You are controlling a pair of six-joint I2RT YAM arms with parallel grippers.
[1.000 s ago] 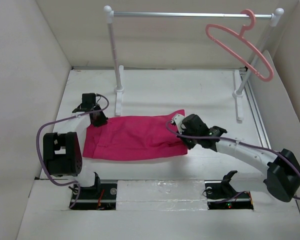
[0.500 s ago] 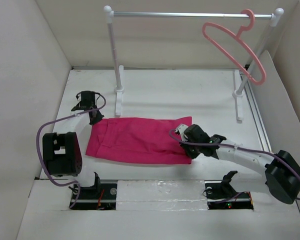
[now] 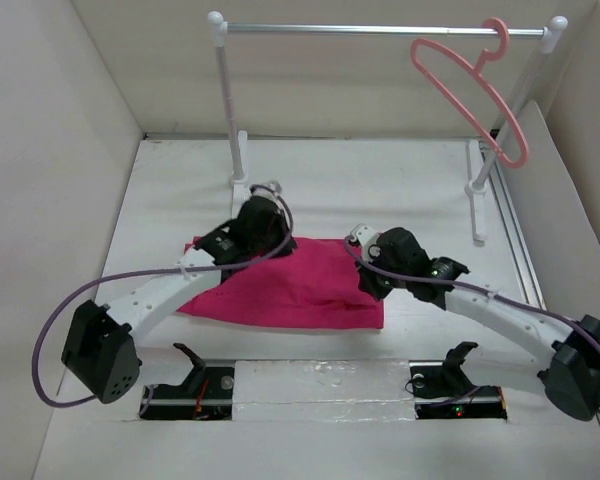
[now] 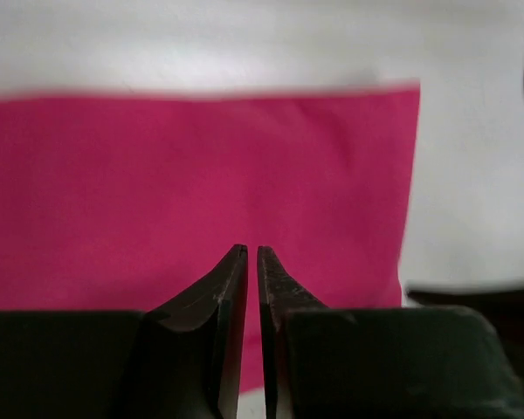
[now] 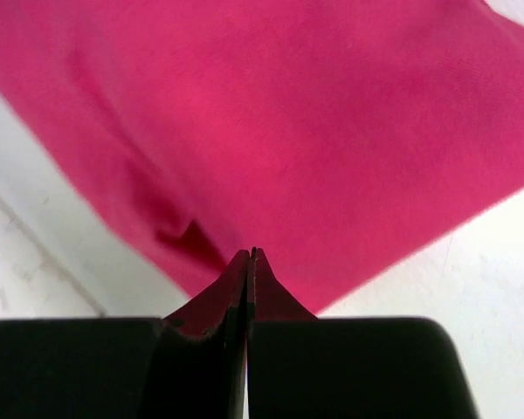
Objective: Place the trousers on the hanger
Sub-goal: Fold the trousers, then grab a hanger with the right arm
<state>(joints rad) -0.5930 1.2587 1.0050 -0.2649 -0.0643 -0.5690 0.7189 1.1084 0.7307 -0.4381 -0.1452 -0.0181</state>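
Observation:
The magenta trousers (image 3: pixel 310 290) lie flat on the white table, slightly bunched at the right end. They fill the left wrist view (image 4: pixel 192 175) and the right wrist view (image 5: pixel 314 113). My left gripper (image 3: pixel 248 240) hovers over their upper middle; its jaws (image 4: pixel 251 250) are all but closed with only a hairline gap and hold nothing. My right gripper (image 3: pixel 368 278) is at the right end of the trousers, its jaws (image 5: pixel 249 253) pressed shut at a puckered fold of the cloth. The pale-pink hanger (image 3: pixel 470 85) hangs by its hook from the rail at the back right.
The white-and-silver garment rail (image 3: pixel 380 30) spans the back, its posts standing on feet at the left (image 3: pixel 238 185) and the right (image 3: pixel 477 190). White walls enclose the table on three sides. A metal strip runs along the right edge (image 3: pixel 515 240).
My left arm has left the trousers' left edge and swung right over their upper middle. The right gripper stayed at the right end; the cloth shifted and bunched. The hanger swings slightly.

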